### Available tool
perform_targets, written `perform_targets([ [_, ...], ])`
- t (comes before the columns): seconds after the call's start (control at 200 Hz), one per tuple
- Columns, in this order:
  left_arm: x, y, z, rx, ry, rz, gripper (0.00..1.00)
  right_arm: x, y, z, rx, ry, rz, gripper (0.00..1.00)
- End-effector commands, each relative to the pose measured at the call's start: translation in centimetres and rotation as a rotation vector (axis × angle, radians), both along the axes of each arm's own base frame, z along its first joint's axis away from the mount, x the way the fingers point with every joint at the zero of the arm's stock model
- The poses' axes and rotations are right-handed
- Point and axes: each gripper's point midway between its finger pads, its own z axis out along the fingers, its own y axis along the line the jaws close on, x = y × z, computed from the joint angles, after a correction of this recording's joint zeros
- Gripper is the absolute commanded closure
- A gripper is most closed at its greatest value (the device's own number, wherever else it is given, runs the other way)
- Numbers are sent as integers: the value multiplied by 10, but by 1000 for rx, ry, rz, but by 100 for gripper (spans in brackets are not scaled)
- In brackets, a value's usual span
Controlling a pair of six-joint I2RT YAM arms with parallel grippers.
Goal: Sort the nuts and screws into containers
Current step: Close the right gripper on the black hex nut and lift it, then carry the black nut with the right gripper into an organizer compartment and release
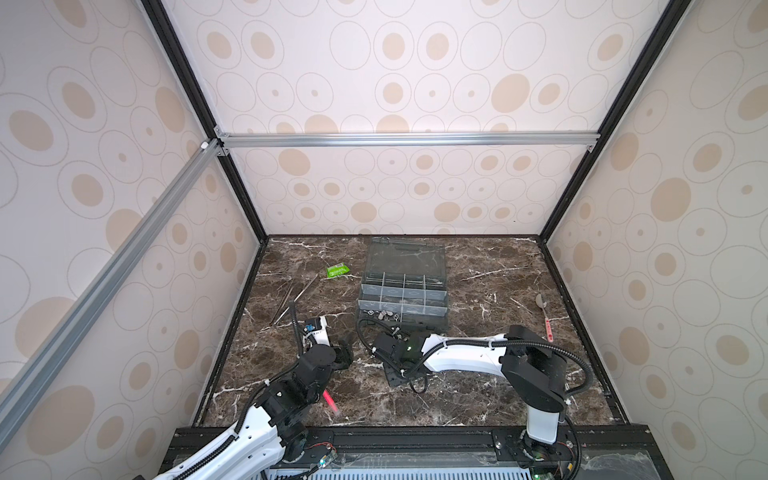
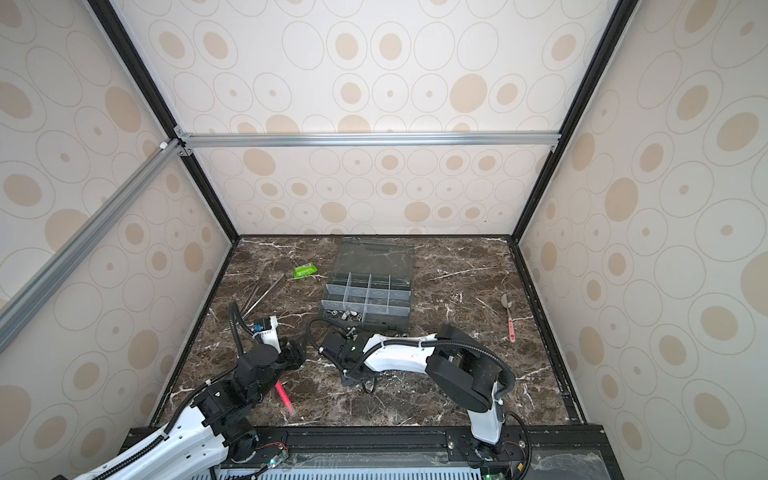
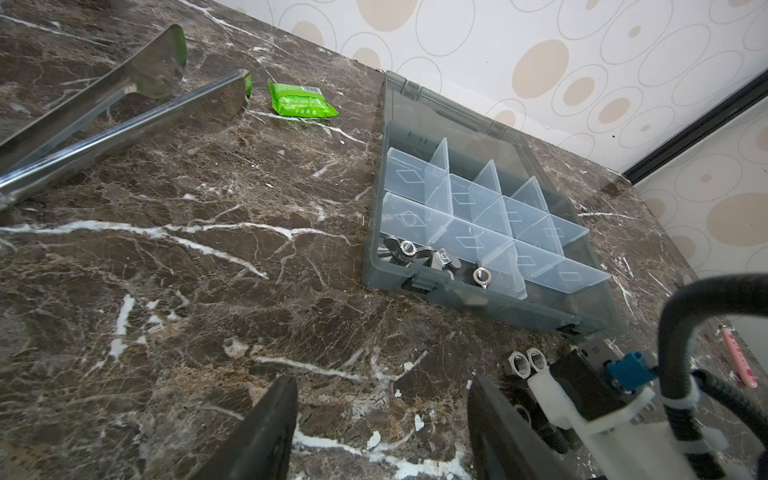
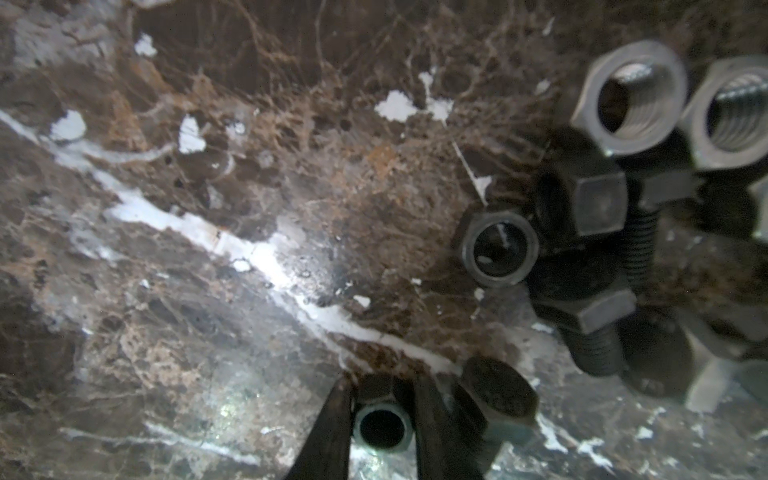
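Note:
The dark grey organiser box (image 1: pixel 432 322) lies open mid-table, and its containers (image 3: pixel 494 208) are split by translucent dividers. Silver nuts (image 3: pixel 419 257) lie in the near left compartment. Just in front of the box is a loose pile: silver nuts (image 4: pixel 631 95), a black nut (image 4: pixel 498 249) and black screws (image 4: pixel 590 316). My right gripper (image 4: pixel 382 399) is down at this pile (image 1: pixel 397 331), shut on another black nut (image 4: pixel 382 426), with one finger against each side. My left gripper (image 3: pixel 380 386) stands open over bare marble, left of the pile (image 1: pixel 344 353).
Long metal tweezers (image 1: pixel 299 297) and a green packet (image 1: pixel 337 271) lie at the back left. A pink pen (image 1: pixel 330 401) lies by the left arm. A spoon-like tool with a pink handle (image 1: pixel 544 311) lies at the right. Walls close in three sides.

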Motion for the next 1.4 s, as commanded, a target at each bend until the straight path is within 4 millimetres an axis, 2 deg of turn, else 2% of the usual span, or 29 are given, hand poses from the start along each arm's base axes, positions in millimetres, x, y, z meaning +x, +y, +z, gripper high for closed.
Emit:
perform_targets([
  [0.0, 3, 2, 8, -40, -24, 31, 35, 2, 3, 9, 10, -26, 8, 75],
  [0.15, 5, -1, 12, -67, -36, 29, 35, 14, 1, 31, 38, -60, 21, 76],
  [0.255, 6, -4, 12, -79, -33, 20, 35, 32, -4, 57, 87, -104, 14, 75],
  [0.455, 9, -15, 10, -95, -18, -14, 36, 83, -30, 110, 162, -213, -46, 76],
  [0.545, 11, -21, 9, -98, -8, -32, 36, 106, -51, 119, 154, -248, -88, 75],
  [0.71, 14, -33, 4, -115, 18, -68, 37, 137, -86, 110, 121, -237, -170, 75],
  [0.865, 15, -43, -4, -128, 51, -100, 37, 153, -100, 93, 116, -207, -216, 75],
  [1.19, 18, -57, -14, -135, 89, -141, 39, 172, -96, 63, 111, -144, -234, 75],
  [1.395, 17, -62, -18, -139, 104, -161, 39, 175, -93, 56, 110, -128, -237, 66],
])
